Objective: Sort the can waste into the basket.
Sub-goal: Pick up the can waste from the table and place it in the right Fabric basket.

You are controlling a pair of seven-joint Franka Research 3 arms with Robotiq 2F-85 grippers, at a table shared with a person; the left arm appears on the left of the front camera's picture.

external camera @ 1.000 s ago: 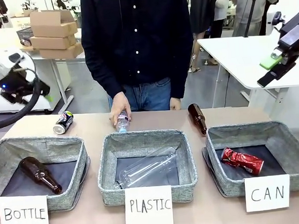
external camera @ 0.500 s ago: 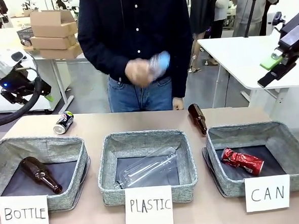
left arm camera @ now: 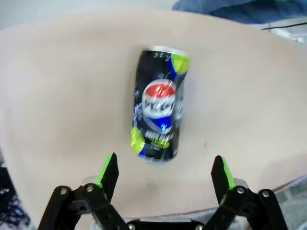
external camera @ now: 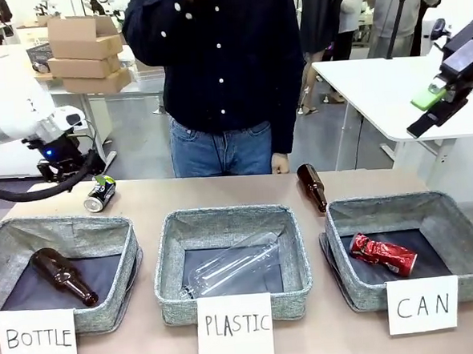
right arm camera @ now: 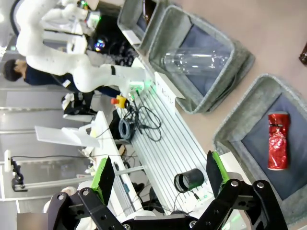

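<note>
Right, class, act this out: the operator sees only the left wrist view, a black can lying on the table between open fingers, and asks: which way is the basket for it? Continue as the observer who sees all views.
Observer: The CAN basket ends the row on the robot's right. Your black can lies at the far left, behind the BOTTLE basket.
Operator: Anything in the CAN basket?
Observer: One crushed red can lies in it.
Operator: Is the right arm in my way?
Observer: The right gripper hangs open and empty, raised well above the table on that side.
</note>
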